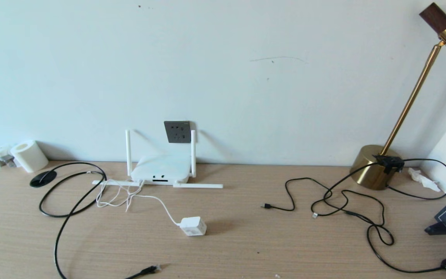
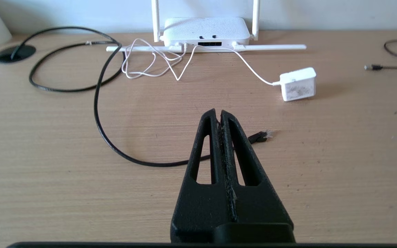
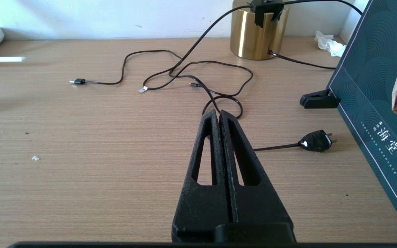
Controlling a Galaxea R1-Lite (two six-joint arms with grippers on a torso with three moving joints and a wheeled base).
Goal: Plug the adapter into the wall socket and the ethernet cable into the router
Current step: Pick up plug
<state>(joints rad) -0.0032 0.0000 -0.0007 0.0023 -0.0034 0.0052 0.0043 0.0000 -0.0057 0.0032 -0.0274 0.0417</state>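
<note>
Head view shows nothing plugged yet: with both the left gripper (image 2: 218, 115) and right gripper (image 3: 217, 114) pinched closed and empty, you first open up and reach for the adapter (image 1: 193, 226), then carry it to the wall socket (image 1: 177, 131).

Router (image 1: 161, 170) on desk (image 1: 246, 240) below wall socket (image 1: 177, 131); adapter (image 1: 193, 226) before it, ethernet cable (image 1: 58, 232) leftward.

Matt wood-grain bench (image 1: 246, 240); smooth white plastic router (image 1: 161, 170) and adapter (image 1: 193, 226); shiny brass-like lamp base (image 1: 370, 166); rough matt black pincer (image 2: 219, 115), possibly rubber-lined; glossy patterned paper bag (image 3: 374, 86).
</note>
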